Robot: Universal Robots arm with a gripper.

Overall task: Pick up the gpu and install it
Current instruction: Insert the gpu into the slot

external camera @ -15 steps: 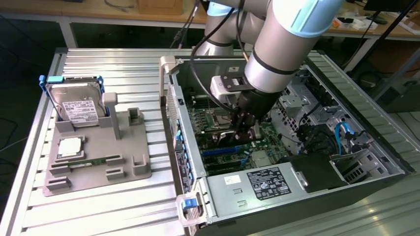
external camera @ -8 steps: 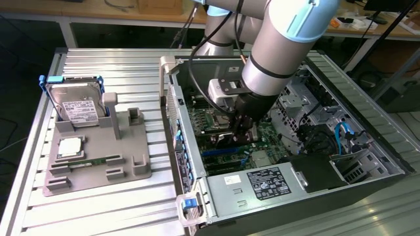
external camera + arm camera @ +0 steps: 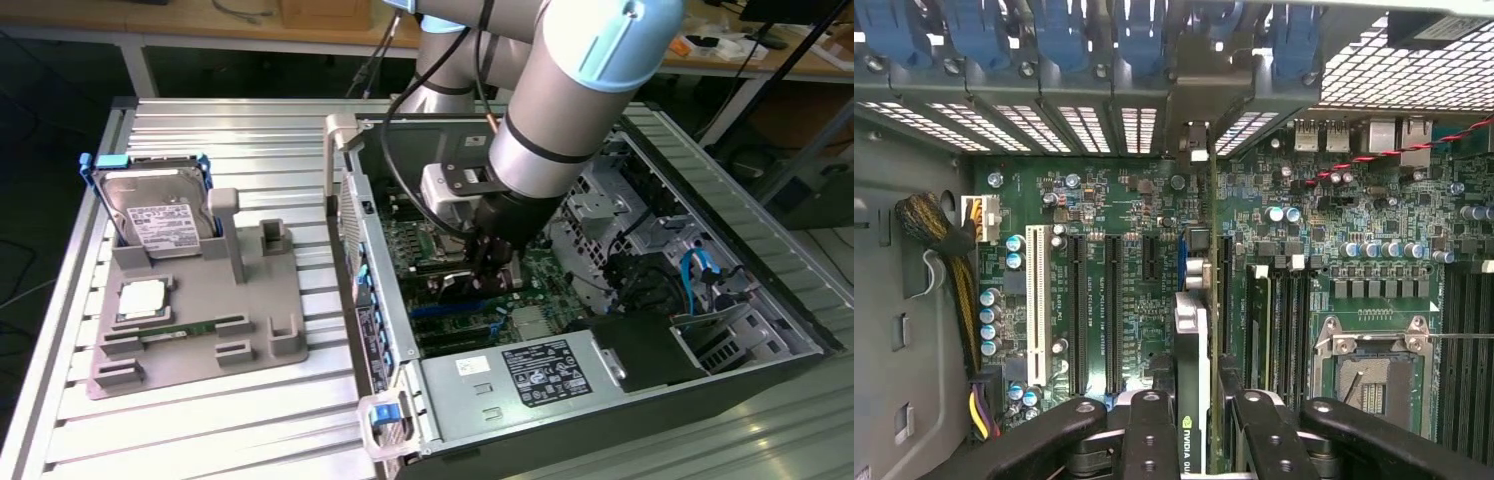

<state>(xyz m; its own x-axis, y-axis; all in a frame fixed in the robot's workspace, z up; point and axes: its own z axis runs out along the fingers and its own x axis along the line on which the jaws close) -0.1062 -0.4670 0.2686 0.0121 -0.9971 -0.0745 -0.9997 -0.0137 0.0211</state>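
Note:
My gripper (image 3: 489,268) is down inside the open computer case (image 3: 747,250), over the green motherboard (image 3: 427,245). It is shut on the gpu (image 3: 465,288), a dark card held on edge between the black fingers (image 3: 1150,430). In the wrist view the gpu (image 3: 1192,330) appears edge-on as a thin vertical strip between the long black expansion slots (image 3: 1112,310). Its silvery bracket end (image 3: 1196,140) reaches toward the case's rear slot covers. My gripper (image 3: 1200,410) clamps the card from both sides. Whether the card's edge sits in a slot, I cannot tell.
Beside the case, on the exterior view's left, a grey holder (image 3: 254,345) carries a silver hard drive (image 3: 160,215), a processor (image 3: 143,298) and a green memory stick (image 3: 180,330). A power supply (image 3: 534,375), drive cages (image 3: 601,210) and yellow-black cables (image 3: 939,235) crowd the case interior.

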